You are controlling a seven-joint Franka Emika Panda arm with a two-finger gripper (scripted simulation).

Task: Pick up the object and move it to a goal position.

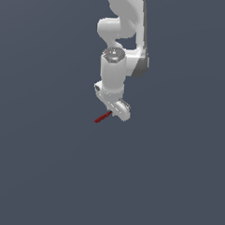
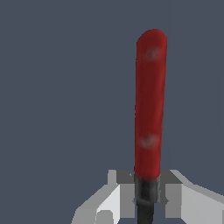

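Gripper [image 2: 146, 199] jaws pinching tool [image 2: 150, 105] at dark shaft, red handle sticking out.

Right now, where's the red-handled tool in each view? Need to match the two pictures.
Exterior view: the tool is a small red sliver sticking out toward the exterior view's left from the hand, just below the middle of the picture.
Wrist view: the tool stands upright right of centre, its red handle pointing up the picture and its dark shaft between the fingers.
Shared landmark: the white hand closed on the shaft.
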